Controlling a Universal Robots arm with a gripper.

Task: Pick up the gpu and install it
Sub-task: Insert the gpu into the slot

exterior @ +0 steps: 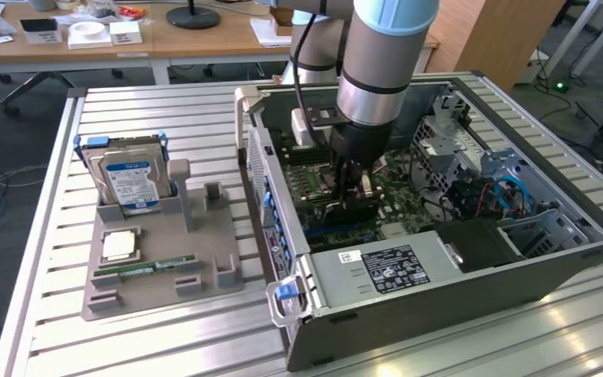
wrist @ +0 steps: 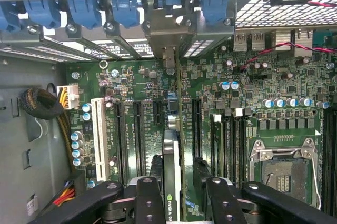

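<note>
In the exterior view, the gripper reached down at frame centre into the open computer case. In the wrist view, the gpu stood edge-on over the motherboard at lower centre, between fingers slightly apart beside it.

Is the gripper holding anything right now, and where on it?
The gpu stands edge-on between the gripper fingers at its top edge over the motherboard; whether they actually clamp it cannot be told.
</note>
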